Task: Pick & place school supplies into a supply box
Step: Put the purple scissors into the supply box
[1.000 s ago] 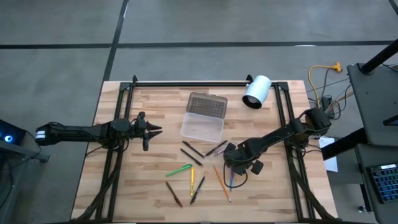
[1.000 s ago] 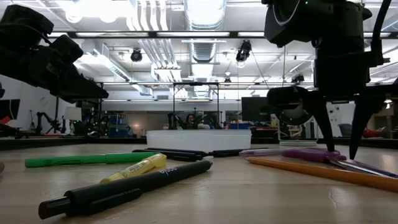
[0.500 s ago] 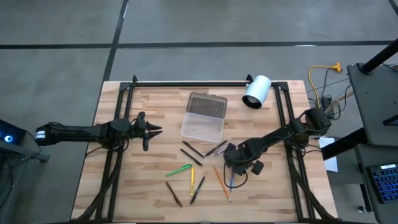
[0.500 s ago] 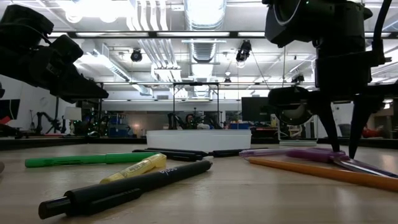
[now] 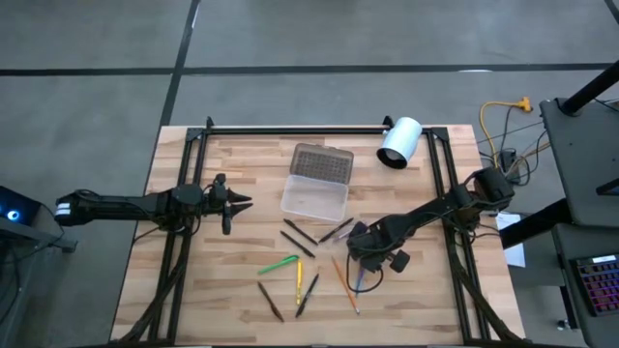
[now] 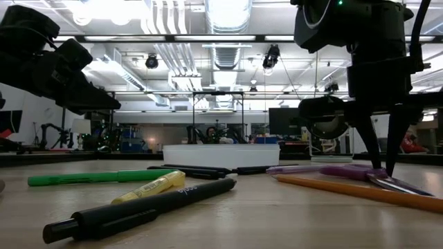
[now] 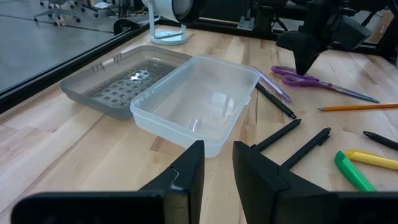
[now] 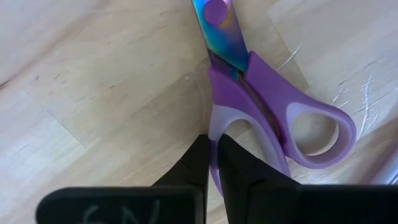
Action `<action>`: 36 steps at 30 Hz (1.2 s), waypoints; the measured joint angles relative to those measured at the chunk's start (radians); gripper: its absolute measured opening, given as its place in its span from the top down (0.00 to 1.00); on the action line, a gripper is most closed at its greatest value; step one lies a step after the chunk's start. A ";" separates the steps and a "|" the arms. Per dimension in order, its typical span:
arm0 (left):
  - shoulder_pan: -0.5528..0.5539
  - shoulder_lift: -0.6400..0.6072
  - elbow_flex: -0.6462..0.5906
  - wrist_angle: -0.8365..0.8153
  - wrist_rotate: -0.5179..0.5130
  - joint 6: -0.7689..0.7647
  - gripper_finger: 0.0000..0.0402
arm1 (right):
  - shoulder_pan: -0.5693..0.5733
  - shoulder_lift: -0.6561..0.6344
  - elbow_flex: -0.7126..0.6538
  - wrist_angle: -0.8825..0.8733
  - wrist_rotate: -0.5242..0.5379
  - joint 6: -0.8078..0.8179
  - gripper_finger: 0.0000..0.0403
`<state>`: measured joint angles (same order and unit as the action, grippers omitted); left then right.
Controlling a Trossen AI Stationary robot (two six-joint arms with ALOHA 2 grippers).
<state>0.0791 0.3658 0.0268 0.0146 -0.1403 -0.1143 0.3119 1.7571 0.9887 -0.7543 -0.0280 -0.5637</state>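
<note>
The purple-handled scissors (image 8: 249,81) lie flat on the wooden table right of centre, also seen as the scissors (image 6: 332,169). My right gripper (image 8: 211,155) stands over their handle end, pointing down, shut on them. Pencils and pens lie loose in the table's middle: a green marker (image 5: 279,264), a yellow one (image 5: 299,282), an orange pencil (image 5: 343,280) and dark pens (image 5: 298,238). The clear supply box (image 5: 314,198) stands open behind them, its grey lid (image 5: 321,162) flat on the table. My left gripper (image 5: 232,201) hovers at the table's left, slightly open, with nothing between its fingers. My right gripper pinches the rim of one handle loop (image 8: 216,127) of the scissors between its two fingers. The fingers come from above, pointing down. The other loop (image 8: 317,134) lies free beside them. The scissors rest flat on the table.
A white cylinder (image 5: 398,143) lies at the far right of the table. Black frame rails (image 5: 300,130) run along the far edge and down both sides. Bare wood shows along the near edge and beside my left gripper.
My right gripper's fingers have closed in on the scissors' handle while the hand stayed in place. The scissors lie where they were.
</note>
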 joint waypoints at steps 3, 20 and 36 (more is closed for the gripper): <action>0.000 0.000 0.000 0.000 0.000 0.000 0.83 | 0.000 0.001 0.011 -0.038 0.002 0.015 0.97; 0.000 0.000 0.000 0.000 0.000 0.000 0.83 | -0.004 -0.032 0.122 -0.152 0.001 0.128 0.97; 0.000 0.000 0.000 0.000 0.000 0.000 0.83 | -0.128 -0.049 0.219 -0.157 0.002 0.169 0.97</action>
<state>0.0788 0.3660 0.0269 0.0143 -0.1406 -0.1141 0.1839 1.7077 1.2081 -0.9108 -0.0257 -0.3950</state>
